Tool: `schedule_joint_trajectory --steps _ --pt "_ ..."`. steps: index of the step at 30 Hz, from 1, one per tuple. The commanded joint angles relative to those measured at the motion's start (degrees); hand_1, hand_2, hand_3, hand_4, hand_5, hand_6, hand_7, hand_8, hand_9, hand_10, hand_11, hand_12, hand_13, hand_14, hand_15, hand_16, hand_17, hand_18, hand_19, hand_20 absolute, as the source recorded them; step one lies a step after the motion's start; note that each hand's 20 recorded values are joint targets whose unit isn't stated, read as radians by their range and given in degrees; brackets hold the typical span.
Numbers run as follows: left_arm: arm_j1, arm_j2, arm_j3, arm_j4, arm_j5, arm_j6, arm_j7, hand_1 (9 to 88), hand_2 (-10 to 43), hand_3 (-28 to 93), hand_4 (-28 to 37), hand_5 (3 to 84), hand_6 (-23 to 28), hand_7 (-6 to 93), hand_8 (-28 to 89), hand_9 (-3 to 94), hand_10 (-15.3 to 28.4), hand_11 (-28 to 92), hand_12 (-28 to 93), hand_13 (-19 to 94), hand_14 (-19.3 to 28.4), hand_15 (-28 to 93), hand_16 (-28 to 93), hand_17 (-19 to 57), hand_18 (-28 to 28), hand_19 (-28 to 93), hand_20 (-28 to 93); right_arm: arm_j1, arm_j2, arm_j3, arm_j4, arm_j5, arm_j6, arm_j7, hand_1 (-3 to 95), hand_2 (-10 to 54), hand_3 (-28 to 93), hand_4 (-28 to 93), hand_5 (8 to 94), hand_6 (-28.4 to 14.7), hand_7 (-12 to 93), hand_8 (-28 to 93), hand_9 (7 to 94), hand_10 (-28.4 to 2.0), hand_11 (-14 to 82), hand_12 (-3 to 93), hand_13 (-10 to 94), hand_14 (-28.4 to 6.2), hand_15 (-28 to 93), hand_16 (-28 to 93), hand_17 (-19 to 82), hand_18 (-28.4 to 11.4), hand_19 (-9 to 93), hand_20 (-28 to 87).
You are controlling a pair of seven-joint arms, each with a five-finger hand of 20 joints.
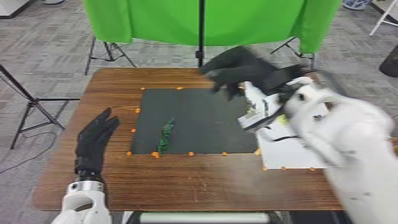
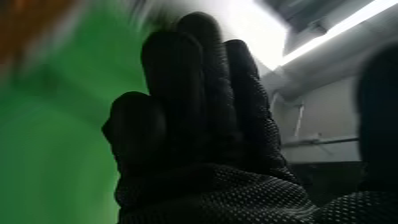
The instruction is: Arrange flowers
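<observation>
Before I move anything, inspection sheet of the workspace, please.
Surface: brown wooden table, dark grey rectangular mat edged by small orange markers.
Job's things: one slim green plant stem, lying on the mat's left part.
Clutter: white sheet right of the mat; items on it partly hidden by the right arm.
Grippers: left robot hand open at the table's left; right robot hand open, raised over the far side.
Cables: thin dark cable on the floor, left.
Surroundings: green cloth backdrop, black tripod stand left.

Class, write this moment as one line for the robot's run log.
Arrange flowers | right hand: over table's far side, fingers partly curled | left hand: left of mat, open | sprig: on mat
</observation>
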Motion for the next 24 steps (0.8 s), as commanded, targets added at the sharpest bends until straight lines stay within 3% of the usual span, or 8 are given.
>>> schedule_joint_trajectory --steps 1,4,6,9,14,19,24 --pt "3.3 -0.73 -2.07 -0.73 -1.11 -0.48 1.32 21.0 -4.6 70 -26.0 43.9 2.3 9.5 -7 46.1 11.4 13 12 37 13.4 11 0 11.0 11.6 3 21 -22.9 10.5 21.1 1.4 -36.9 2.0 5.3 30.6 -9.5 38 -22 61.1 -6.2 13 -6 65.4 -20.2 16.7 24.1 67 -15.1 57 28 45 -19.6 88 47" --pt "3.8 -0.71 -2.22 -0.94 -1.54 -0.21 1.04 21.1 -4.6 69 -25.9 44.2 2.4 9.7 -7 46.2 11.4 13 12 37 13.4 11 0 10.8 11.5 3 21 -26.0 10.8 22.5 5.0 -41.9 -0.5 6.4 29.9 -9.5 53 -22 61.8 -6.1 14 -6 64.7 -19.9 16.0 23.6 67 -14.9 57 28 45 -19.6 87 48" --pt "3.5 -0.75 -2.09 -0.84 -1.12 -0.78 0.66 21.1 -4.5 69 -25.9 44.2 2.3 9.8 -7 46.3 11.4 13 12 37 13.4 11 0 10.8 11.5 3 21 -27.3 10.5 23.0 8.0 -43.8 -1.5 5.7 34.1 -9.5 56 -24 61.9 -5.8 14 -6 64.7 -19.1 16.4 23.4 67 -14.2 58 27 45 -19.3 87 49" --pt "3.0 -0.83 -1.79 -0.69 -0.44 -1.4 0.28 21.3 -4.4 69 -25.8 44.2 2.3 9.8 -7 46.3 11.4 13 12 37 13.5 11 0 10.6 11.4 3 21 -27.7 9.9 22.2 12.2 -45.1 -0.9 5.2 43.9 -9.5 40 -28 62.4 -5.3 16 -6 65.6 -18.1 17.8 23.2 69 -12.7 59 28 47 -18.1 88 49" --pt "2.8 -0.67 -1.78 -0.59 -0.18 -2.08 -0.02 21.4 -4.4 69 -25.7 44.3 2.4 9.6 -7 46.4 11.5 13 12 37 13.4 11 0 10.6 11.4 3 20 -28.4 9.2 21.3 15.4 -48.6 -1.5 4.8 48.9 -9.5 27 -25 64.4 -4.5 18 -7 69.5 -17.1 20.2 23.3 72 -10.7 60 28 50 -16.8 90 49" --pt "3.0 -0.72 -2.02 -0.6 -0.33 -1.9 -0.16 21.2 -4.4 69 -25.7 44.3 2.4 9.6 -7 46.4 11.6 13 12 37 13.5 11 0 10.5 11.3 3 20 -29.1 8.7 21.0 16.2 -47.2 -1.6 5.3 42.3 -9.5 48 -28 65.1 -4.1 19 -7 71.5 -16.3 21.0 23.1 74 -9.5 60 29 52 -15.7 92 48" --pt "2.9 -0.85 -1.75 -0.48 -0.36 -2.09 -0.4 21.2 -4.4 69 -25.7 44.4 2.4 9.6 -7 46.4 11.6 13 12 38 13.5 11 0 10.5 11.2 3 20 -31.3 8.1 21.3 15.8 -46.6 0.8 4.3 42.2 -9.5 52 -28 66.4 -3.6 19 -7 74.6 -15.1 22.3 23.3 77 -8.7 60 29 54 -14.9 92 47"
